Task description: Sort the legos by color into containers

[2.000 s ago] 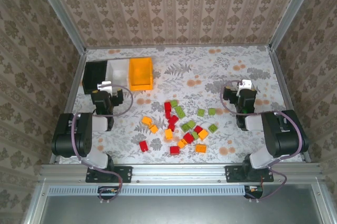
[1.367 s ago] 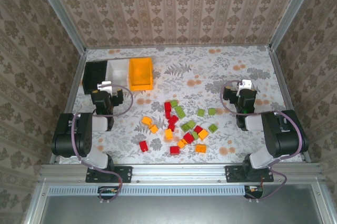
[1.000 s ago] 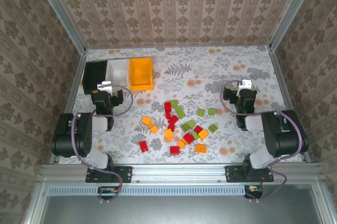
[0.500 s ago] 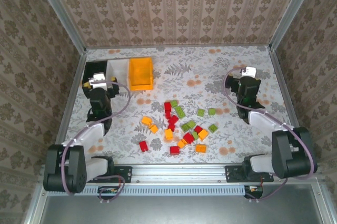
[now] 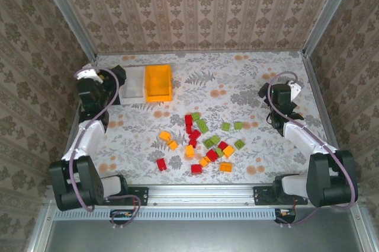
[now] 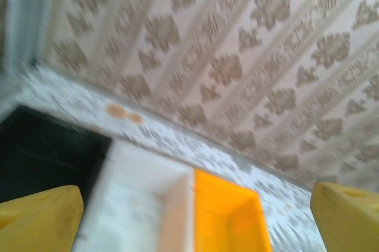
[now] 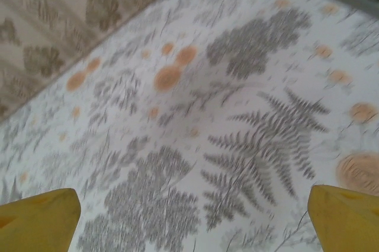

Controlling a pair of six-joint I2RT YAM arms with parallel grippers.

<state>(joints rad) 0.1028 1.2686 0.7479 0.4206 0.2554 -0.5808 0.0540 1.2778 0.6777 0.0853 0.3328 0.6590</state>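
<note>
Red, orange and light green legos lie scattered on the floral cloth in the middle of the table. Three containers stand in a row at the far left: black, white and orange. My left gripper hangs over the black bin, hiding most of it from above. Its yellow fingertips stand wide apart, open and empty, with the white bin and orange bin ahead. My right gripper is at the far right, open above bare cloth, its fingertips holding nothing.
Patterned walls and a metal frame close the table at the back and sides. A red lego and an orange one lie nearest the front edge. Bare cloth lies under the right gripper.
Both arms have unfolded from their tucked pose. The left gripper swung back and left over the black bin; the right gripper moved back and right. Both stayed open. The legos have not moved.
</note>
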